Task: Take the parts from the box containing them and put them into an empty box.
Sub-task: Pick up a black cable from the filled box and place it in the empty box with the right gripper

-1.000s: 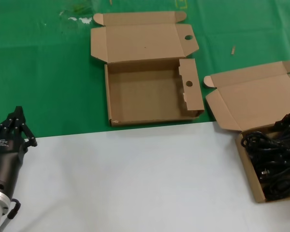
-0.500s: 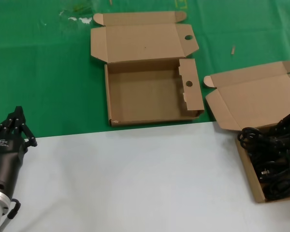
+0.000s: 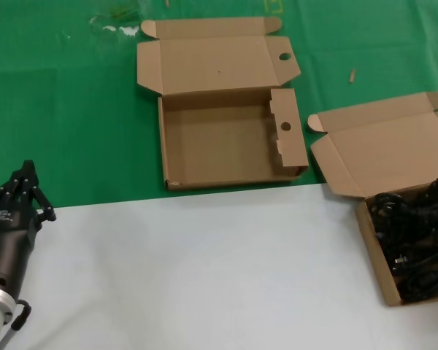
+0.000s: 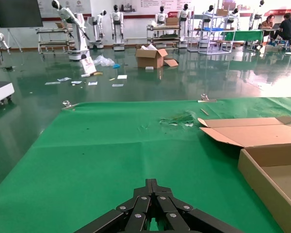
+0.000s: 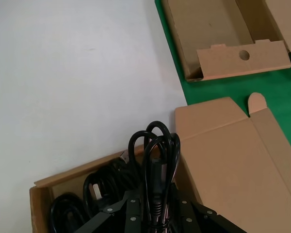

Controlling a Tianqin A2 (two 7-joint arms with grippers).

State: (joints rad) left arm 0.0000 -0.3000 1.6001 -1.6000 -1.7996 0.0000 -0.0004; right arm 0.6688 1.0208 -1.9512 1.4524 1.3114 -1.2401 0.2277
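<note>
Cable bundle (image 5: 157, 160) clamped in right claw (image 5: 155, 208) above source box (image 5: 39, 194); left claw (image 3: 22, 191) closed, parked.

Left gripper (image 3: 31, 191) sits parked low at the robot's left, black fingers drawn together to a point, arm angled forward. Right gripper (image 5: 155, 206) shows in its own wrist camera, pointing down, its fingers clamped around 1 looped cable bundle (image 5: 157, 160).

Bare white tabletop (image 3: 204, 270) lies open between the boxes; the empty box's holed side flap (image 3: 287, 127) leans inward.
</note>
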